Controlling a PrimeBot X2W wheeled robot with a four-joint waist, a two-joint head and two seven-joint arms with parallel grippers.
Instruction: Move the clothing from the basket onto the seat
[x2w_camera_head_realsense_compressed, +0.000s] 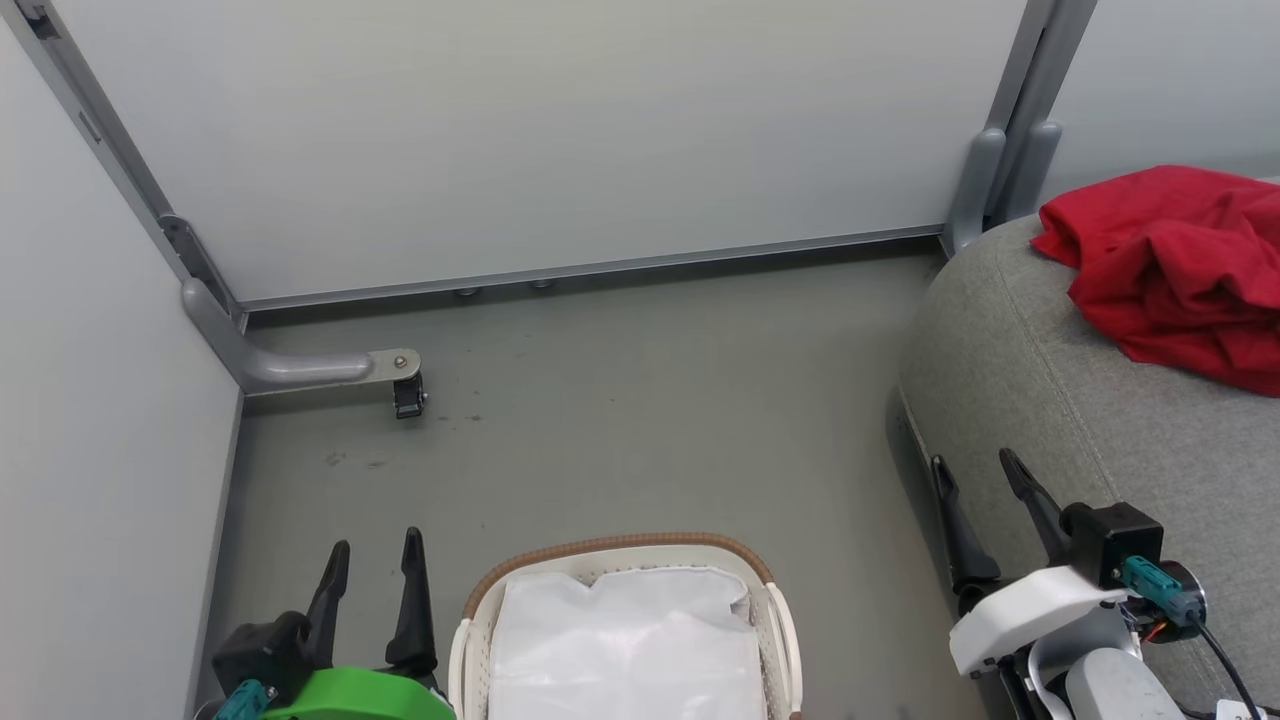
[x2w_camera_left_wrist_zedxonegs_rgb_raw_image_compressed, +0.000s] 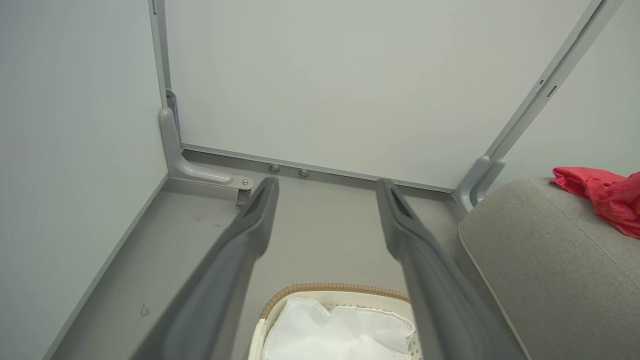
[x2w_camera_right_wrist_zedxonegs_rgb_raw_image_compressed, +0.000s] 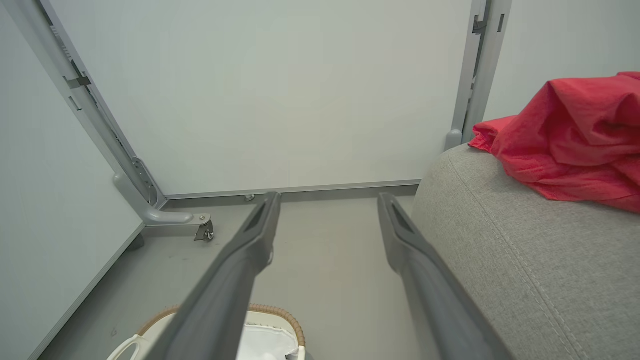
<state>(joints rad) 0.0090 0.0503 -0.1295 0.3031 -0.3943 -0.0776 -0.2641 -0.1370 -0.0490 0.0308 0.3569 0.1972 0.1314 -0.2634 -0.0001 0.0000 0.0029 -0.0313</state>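
The red clothing (x2w_camera_head_realsense_compressed: 1175, 265) lies crumpled on the grey seat (x2w_camera_head_realsense_compressed: 1060, 400) at the right; it also shows as the clothing (x2w_camera_right_wrist_zedxonegs_rgb_raw_image_compressed: 570, 135) on the seat (x2w_camera_right_wrist_zedxonegs_rgb_raw_image_compressed: 525, 260) and the clothing (x2w_camera_left_wrist_zedxonegs_rgb_raw_image_compressed: 602, 197) on the seat (x2w_camera_left_wrist_zedxonegs_rgb_raw_image_compressed: 545, 270). The basket (x2w_camera_head_realsense_compressed: 620, 560) stands on the floor at bottom centre, with just its white liner (x2w_camera_head_realsense_compressed: 625, 640) showing inside. My left gripper (x2w_camera_head_realsense_compressed: 372, 555) is open to the left of the basket. My right gripper (x2w_camera_head_realsense_compressed: 975, 470) is open beside the seat's front. Both hold nothing.
Pale partition walls close off the back and left, on grey metal frames. A caster foot (x2w_camera_head_realsense_compressed: 408, 392) juts onto the grey floor at the left; a frame post (x2w_camera_head_realsense_compressed: 985, 185) stands behind the seat's corner. Open floor lies between the basket and the back wall.
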